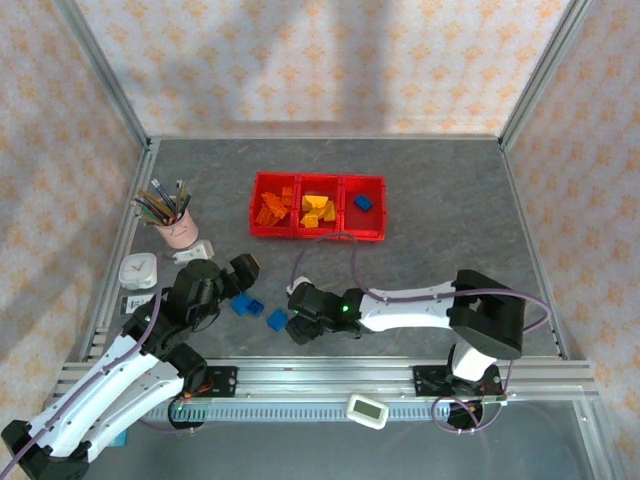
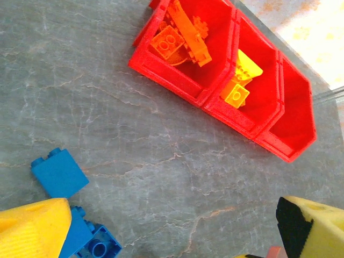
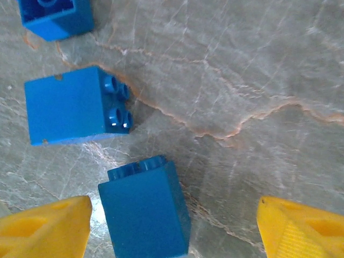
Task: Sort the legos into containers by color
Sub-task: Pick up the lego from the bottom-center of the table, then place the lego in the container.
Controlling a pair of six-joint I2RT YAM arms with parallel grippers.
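Though overhead the blue legos point(image 1: 248, 306) look plain, the right wrist view shows their studs. The left gripper point(image 2: 172, 209) and right gripper point(image 3: 172, 209) both gape wide.

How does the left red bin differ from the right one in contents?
The left bin holds a pile of orange bricks; the right bin holds one blue brick. The left bin is crowded, the right bin mostly bare. Both are red, alike in size, joined in one row.

Glossy plastic legos point(image 3: 144, 215), matt veined table point(image 3: 258, 64)
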